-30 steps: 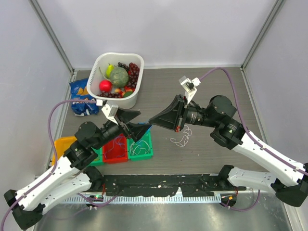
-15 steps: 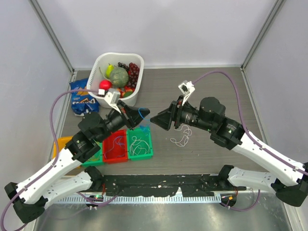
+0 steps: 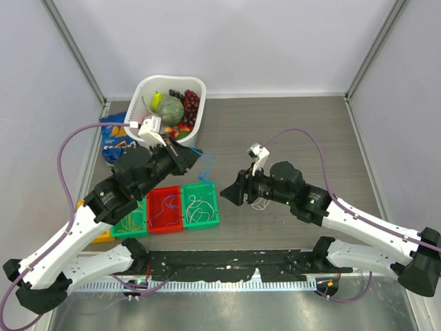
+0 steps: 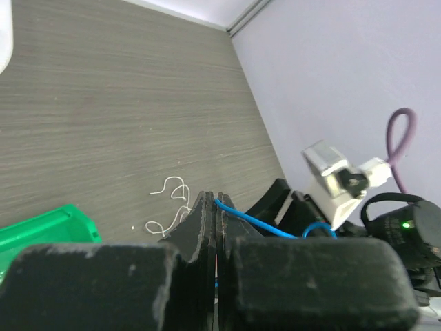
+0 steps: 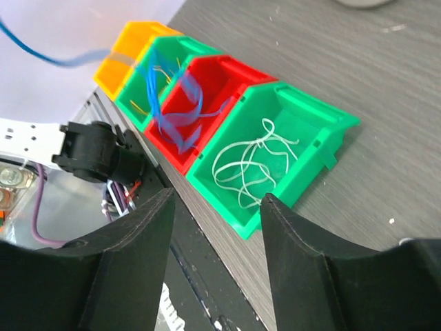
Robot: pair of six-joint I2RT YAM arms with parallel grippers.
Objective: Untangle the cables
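Left gripper (image 3: pixel 193 160): mine, clamped shut on the blue cable (image 4: pixel 256 221). In my wrist view the strand comes out from between the pressed fingers (image 4: pixel 201 227).
Blue cable, lie: lifted off the table (image 3: pixel 303 131). In the overhead view it runs from my left fingertips toward 4 o'clock, and the free end hangs just above the bin row.
Right gripper (image 5: pixel 217 203): mine, jaws standing apart, gripping nothing. It hovers at 3 o'clock of the bin row with the tips pointing toward 9 o'clock.
White cable (image 4: pixel 169 181): loose loops lying flat on the table under my right wrist, at 3 o'clock of the nearest bin. Neither gripper touches it.
Bin row: four small bins side by side, at 6 o'clock of my left gripper.
Green bin (image 5: pixel 317 110): the 3 o'clock end of the row, with white cables (image 5: pixel 244 162) coiled inside.
Red bin (image 5: pixel 234 69): next toward 9 o'clock, with blue cables (image 5: pixel 176 114) inside, blurred.
Second green bin (image 5: pixel 186 47): thin yellow cables (image 5: pixel 165 69) inside, faint.
Yellow bin (image 5: pixel 134 34): the 9 o'clock end. I cannot tell what is in it.
White basket (image 3: pixel 169 77): at 12 o'clock of my left gripper, holding fruit (image 3: pixel 171 110).
Snack bag (image 3: pixel 112 141): blue, on the table at 8 o'clock of the basket.
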